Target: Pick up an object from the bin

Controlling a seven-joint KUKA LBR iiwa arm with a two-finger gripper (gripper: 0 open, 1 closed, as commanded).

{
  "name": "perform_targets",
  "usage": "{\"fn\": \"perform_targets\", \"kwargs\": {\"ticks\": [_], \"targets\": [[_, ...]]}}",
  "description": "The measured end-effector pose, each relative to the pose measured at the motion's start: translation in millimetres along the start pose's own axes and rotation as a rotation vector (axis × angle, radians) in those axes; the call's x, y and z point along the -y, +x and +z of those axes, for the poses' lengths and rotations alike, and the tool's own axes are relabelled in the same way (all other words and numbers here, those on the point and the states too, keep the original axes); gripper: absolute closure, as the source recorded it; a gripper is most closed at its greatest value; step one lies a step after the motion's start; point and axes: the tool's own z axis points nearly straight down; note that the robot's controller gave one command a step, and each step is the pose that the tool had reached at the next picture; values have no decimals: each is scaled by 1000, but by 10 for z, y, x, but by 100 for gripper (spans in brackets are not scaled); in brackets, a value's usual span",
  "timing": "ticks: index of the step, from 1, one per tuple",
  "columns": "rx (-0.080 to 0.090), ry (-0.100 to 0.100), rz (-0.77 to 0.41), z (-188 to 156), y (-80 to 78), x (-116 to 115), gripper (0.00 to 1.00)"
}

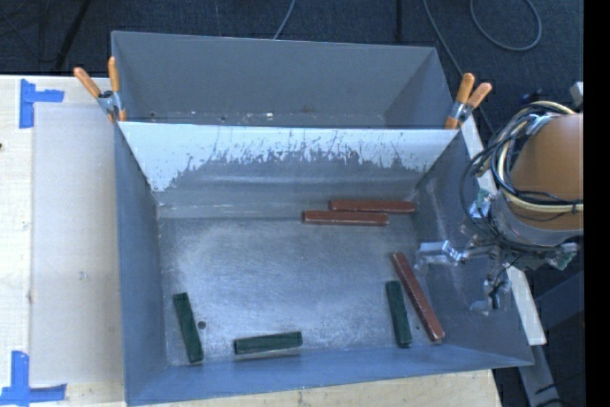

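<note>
My gripper [474,260] hangs over the bin's right wall, just right of a brown bar [417,295] that lies slanted along the foot of that wall. A dark green bar [397,314] lies beside the brown one on its left, nearly parallel to it. Nothing shows held in the gripper.
Two more brown bars [372,205] [345,217] lie side by side near the back wall, right of centre. A green bar [268,343] lies along the front wall and another green bar [187,327] sits in the front left corner. The arm with its orange cover and cables is at the right.
</note>
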Motion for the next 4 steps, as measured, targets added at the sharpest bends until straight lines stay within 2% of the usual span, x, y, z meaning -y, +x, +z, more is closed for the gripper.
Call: {"fn": "perform_targets", "kwargs": {"ticks": [1, 2, 3, 4], "targets": [[1, -4, -439, 804, -946, -559, 0], [1, -1, -437, 790, -941, -545, 100], [6, 8, -476, -497, -1223, -737, 100], [3, 6, -730, -1154, -1221, -227, 100]]}}
